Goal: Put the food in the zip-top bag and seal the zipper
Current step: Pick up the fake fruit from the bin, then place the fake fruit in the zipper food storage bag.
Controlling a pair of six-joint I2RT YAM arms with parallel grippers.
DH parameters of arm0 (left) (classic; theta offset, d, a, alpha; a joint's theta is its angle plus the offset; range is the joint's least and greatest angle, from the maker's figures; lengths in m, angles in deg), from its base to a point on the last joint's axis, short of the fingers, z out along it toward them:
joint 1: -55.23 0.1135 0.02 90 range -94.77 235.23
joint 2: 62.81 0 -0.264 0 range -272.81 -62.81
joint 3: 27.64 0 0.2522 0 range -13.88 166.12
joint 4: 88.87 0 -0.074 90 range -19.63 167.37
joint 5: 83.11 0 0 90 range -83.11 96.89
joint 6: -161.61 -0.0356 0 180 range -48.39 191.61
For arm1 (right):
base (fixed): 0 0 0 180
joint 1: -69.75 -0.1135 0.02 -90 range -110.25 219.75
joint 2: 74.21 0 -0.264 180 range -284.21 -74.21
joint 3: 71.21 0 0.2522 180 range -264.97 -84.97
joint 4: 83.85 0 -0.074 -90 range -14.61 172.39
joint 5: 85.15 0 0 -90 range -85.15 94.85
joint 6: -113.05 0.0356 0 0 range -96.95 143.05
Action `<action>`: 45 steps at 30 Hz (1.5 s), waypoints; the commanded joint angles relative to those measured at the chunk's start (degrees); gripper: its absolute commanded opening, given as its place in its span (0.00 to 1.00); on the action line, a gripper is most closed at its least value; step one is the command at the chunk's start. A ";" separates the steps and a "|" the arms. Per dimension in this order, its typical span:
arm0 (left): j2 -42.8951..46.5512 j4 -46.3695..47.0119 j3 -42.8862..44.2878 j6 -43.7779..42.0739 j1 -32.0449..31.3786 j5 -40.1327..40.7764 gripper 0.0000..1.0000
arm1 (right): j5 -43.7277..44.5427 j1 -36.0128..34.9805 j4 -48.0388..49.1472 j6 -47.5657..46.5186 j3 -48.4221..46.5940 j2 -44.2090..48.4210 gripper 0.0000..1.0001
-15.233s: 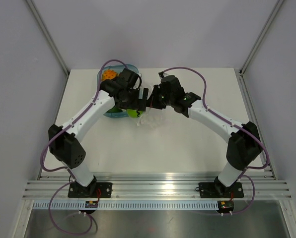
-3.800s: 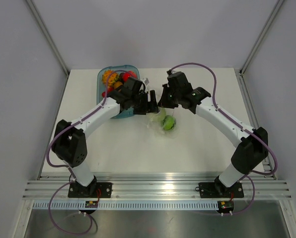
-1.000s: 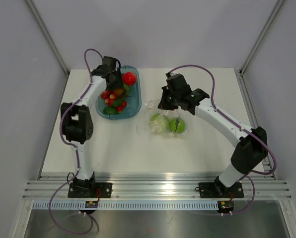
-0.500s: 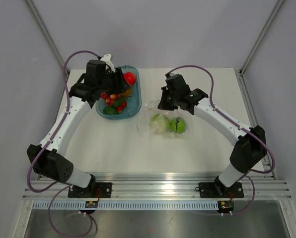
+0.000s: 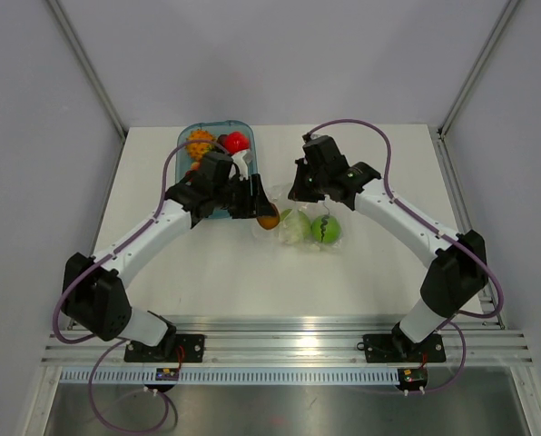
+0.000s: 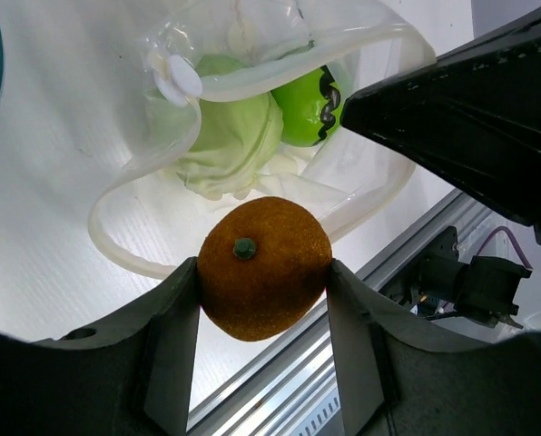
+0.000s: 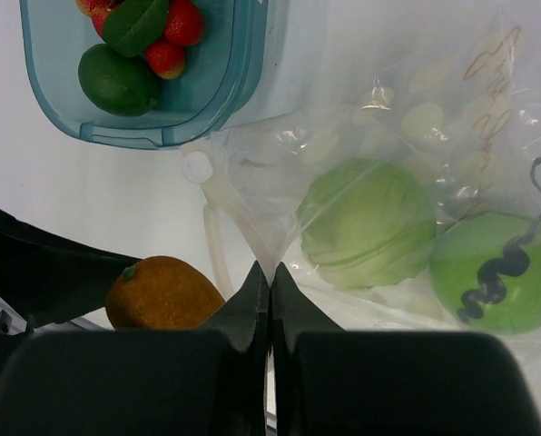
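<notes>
orange fruit (image 6: 258,283) at zip-top bag (image 7: 379,118) mouth
left gripper (image 6: 262,272) clamps it; right gripper (image 7: 270,283), fingers together, pinches the bag's rim

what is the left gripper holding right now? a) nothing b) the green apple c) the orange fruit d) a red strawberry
c: the left gripper is shut on the orange fruit, just outside the mouth of the zip-top bag.

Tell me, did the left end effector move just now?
Yes. The left end effector swung right, off the blue tray, to the bag with an orange fruit.
</notes>
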 commanded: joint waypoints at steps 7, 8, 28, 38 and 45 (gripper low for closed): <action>-6.83 8.35 4.85 1.47 -1.13 -0.26 0.33 | -1.84 -0.62 3.26 1.16 -0.11 4.35 0.00; -7.89 8.26 6.42 1.21 -1.48 0.87 0.33 | -1.84 -0.62 3.26 1.25 -0.02 4.52 0.00; -1.93 0.63 6.79 -3.62 -4.39 2.81 0.95 | -1.05 -0.97 3.26 1.60 1.47 5.76 0.00; 7.66 -4.39 2.22 -5.91 -4.30 6.93 0.69 | -1.66 -0.88 3.44 1.78 1.39 5.76 0.00; 9.95 -4.84 -3.66 -5.74 -4.21 15.02 0.60 | -1.23 -0.88 3.17 1.78 1.82 6.90 0.00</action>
